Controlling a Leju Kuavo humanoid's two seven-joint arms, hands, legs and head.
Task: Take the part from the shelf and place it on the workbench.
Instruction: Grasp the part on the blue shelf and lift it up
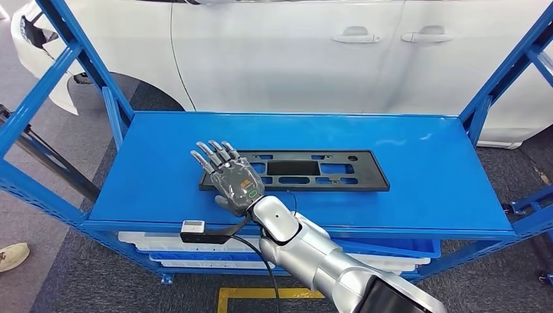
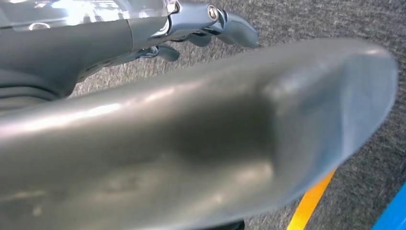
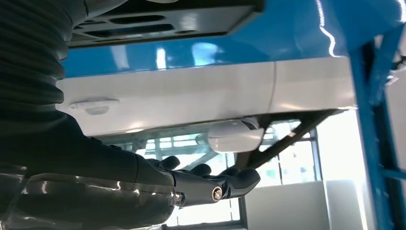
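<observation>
On blue shelf (image 1: 417, 163): one black part (image 1: 313, 171) (flat), right hand (image 1: 229, 177) fingers spread above its end.

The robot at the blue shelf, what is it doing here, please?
The robot is reaching with its right robot hand over the left end of a flat black part that lies on the top of the blue shelf. The fingers are spread above or on that end; whether they touch it cannot be told, and the part is not yet lifted. A white car stands behind the shelf. The left robot hand hangs low over the grey carpet, and holds nothing.
</observation>
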